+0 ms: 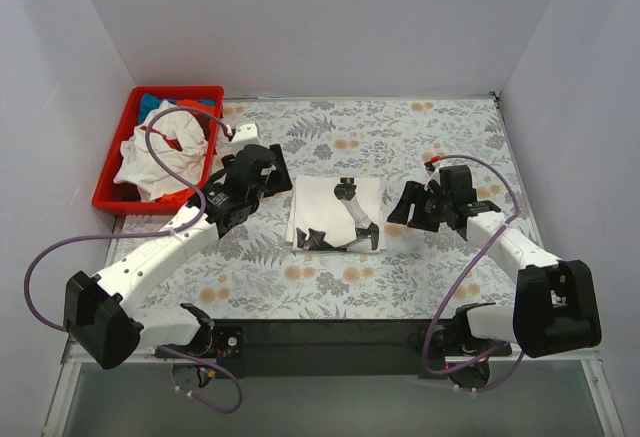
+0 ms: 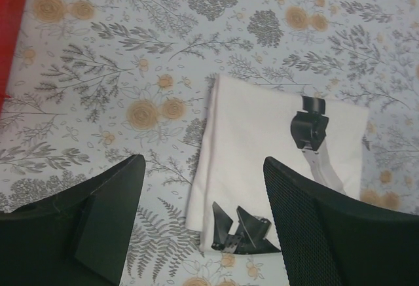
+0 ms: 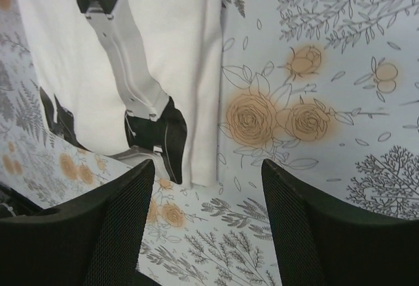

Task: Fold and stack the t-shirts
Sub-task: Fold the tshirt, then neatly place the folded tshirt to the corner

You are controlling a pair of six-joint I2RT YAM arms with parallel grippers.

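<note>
A white t-shirt with black printed patches lies folded into a neat rectangle at the table's middle. It also shows in the left wrist view and the right wrist view. My left gripper is open and empty, just left of the shirt's left edge; in its wrist view the gripper hangs over the shirt's near left corner. My right gripper is open and empty, just right of the shirt; in its wrist view the gripper hangs beside the shirt's corner. More t-shirts, white, blue and orange-red, lie crumpled in the red bin.
The red plastic bin stands at the far left of the table, behind the left arm. The floral table covering spreads around the folded shirt. White walls close in the back and both sides.
</note>
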